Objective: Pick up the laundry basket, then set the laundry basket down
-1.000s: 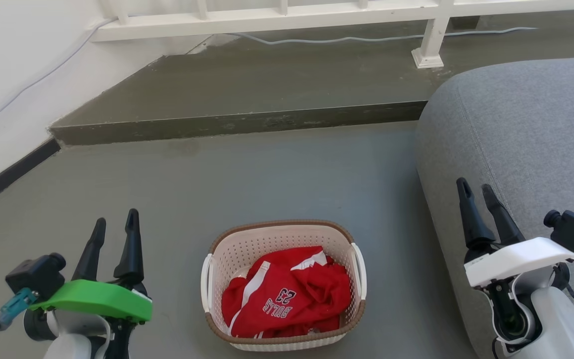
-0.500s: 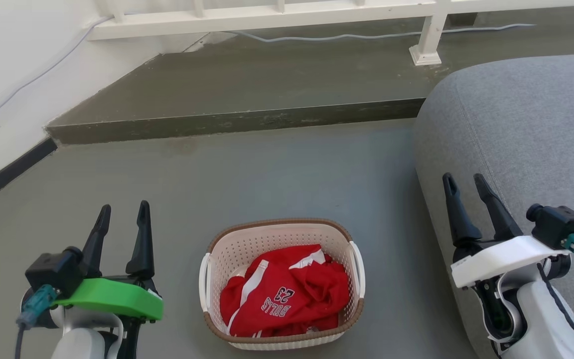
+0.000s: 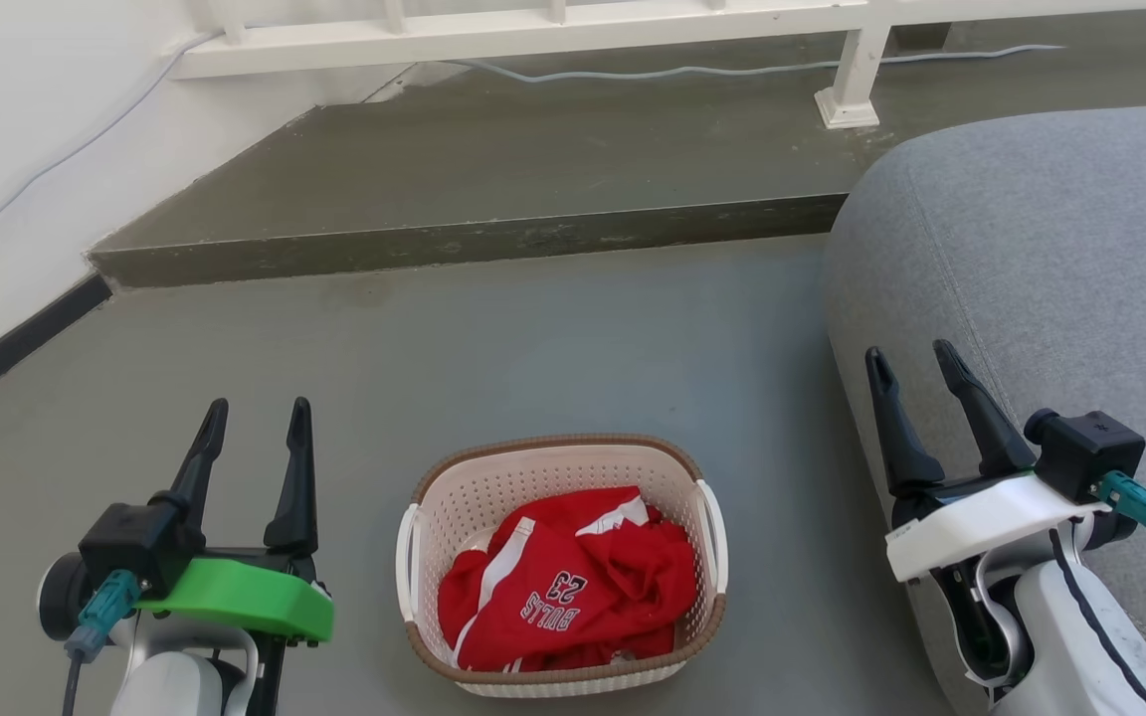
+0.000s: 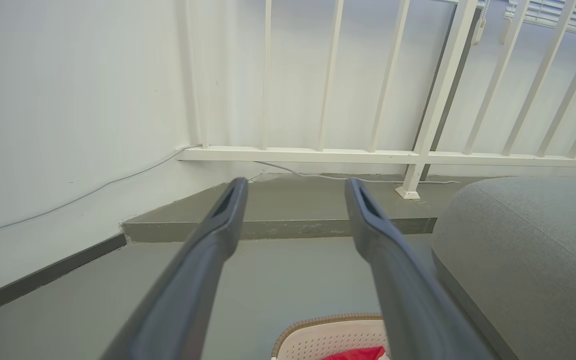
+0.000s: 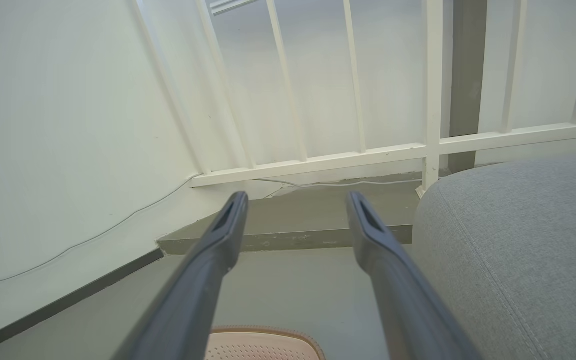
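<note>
1. The laundry basket (image 3: 533,477) stands upright on the floor (image 3: 533,338) to the left of the grey sofa (image 3: 1031,249), apart from it and not lifted.
2. The left gripper (image 3: 261,406) hovers on the basket's far side from the sofa. The right gripper (image 3: 908,350) hangs in front of the sofa's left edge. Both have their jaws spread wide and hold nothing.
3. Both point forward past the basket, which lies between them and lower, so each wrist view catches only its far part at the bottom edge.
4. The basket's long axis seems to run toward the sofa, with the left handle (image 3: 404,557) and the right handle (image 3: 717,537) each facing an arm. The left gripper looks slightly nearer.
5. The coming move likely needs both grippers lowered and turned inward to the handles.
6. A crumpled red jersey (image 3: 573,587) lies in the basket below the rim.
</note>
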### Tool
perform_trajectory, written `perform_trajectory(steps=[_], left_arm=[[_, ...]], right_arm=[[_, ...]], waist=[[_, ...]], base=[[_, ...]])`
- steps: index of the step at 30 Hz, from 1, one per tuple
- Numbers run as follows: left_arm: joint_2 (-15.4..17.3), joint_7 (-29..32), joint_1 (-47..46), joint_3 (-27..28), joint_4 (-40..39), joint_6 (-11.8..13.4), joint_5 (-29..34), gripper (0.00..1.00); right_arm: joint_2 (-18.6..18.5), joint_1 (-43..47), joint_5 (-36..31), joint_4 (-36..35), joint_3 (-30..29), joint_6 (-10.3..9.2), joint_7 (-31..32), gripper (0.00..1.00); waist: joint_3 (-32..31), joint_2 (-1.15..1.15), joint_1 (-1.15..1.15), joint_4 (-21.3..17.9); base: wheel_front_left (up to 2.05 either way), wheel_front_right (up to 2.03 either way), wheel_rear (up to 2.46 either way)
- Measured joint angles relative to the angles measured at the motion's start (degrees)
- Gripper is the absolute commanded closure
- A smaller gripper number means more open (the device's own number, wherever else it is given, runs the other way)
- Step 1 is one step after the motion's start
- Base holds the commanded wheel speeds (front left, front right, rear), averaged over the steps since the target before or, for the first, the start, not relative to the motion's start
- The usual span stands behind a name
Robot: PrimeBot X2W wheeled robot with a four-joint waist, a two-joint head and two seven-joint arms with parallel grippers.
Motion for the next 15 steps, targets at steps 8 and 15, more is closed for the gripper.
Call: perform_trajectory(steps=[8, 15], left_arm=[[-0.1, 0.0, 0.0, 0.0, 0.0, -0.2, 0.0, 0.0], [-0.1, 0.0, 0.0, 0.3, -1.0, -0.3, 0.0, 0.0]], right_arm=[[0.4, -0.2, -0.4, 0.0, -0.6, 0.03, 0.0, 0.0], [0.8, -0.3, -0.4, 0.0, -0.6, 0.08, 0.0, 0.0]], waist=[[0.1, 0.0, 0.0, 0.0], [1.8, 0.0, 0.0, -0.3]], base=[[0.0, 0.0, 0.0], [0.0, 0.0, 0.0]])
